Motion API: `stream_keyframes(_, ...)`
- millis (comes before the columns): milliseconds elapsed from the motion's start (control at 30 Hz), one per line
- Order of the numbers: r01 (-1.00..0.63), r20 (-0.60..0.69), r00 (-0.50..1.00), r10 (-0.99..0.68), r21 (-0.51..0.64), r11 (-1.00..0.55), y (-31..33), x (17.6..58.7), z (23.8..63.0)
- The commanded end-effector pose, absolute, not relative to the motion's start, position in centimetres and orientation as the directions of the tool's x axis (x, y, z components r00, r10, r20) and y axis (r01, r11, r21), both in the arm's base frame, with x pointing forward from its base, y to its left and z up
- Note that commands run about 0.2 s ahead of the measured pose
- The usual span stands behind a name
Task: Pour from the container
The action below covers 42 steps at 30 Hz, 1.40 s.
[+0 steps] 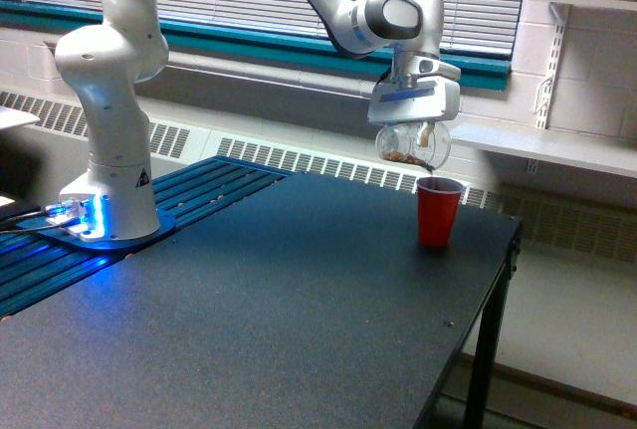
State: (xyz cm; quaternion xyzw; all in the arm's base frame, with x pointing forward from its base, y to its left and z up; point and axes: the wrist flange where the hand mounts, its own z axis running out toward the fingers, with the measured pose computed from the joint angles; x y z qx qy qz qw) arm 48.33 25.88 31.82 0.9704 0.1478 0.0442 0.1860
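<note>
The container (411,144) is a small clear rounded jar with brown contents in its lower part. It hangs tilted in my gripper (412,130), which is shut on it, just above and slightly to the exterior view's left of the red cup (438,211). The jar's lower lip points down toward the red cup's open rim, and brown contents reach that lip. The red cup stands upright on the dark table (299,300) near its far right corner.
The arm's white base (107,180) stands on a blue slatted platform (119,240) at the exterior view's left. The table's right edge (488,310) drops off just past the cup. A white shelf (557,150) and a radiator grille run along the wall behind.
</note>
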Motion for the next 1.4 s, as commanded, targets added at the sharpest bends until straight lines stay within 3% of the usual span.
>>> stream_keyframes(33,0.305,0.007,0.943,0.332,0.379,-0.874,26.5,48.1,32.0)
stream_keyframes(1400,0.297,-0.037,0.951,0.308,0.392,-0.871,27.1,48.2,33.5)
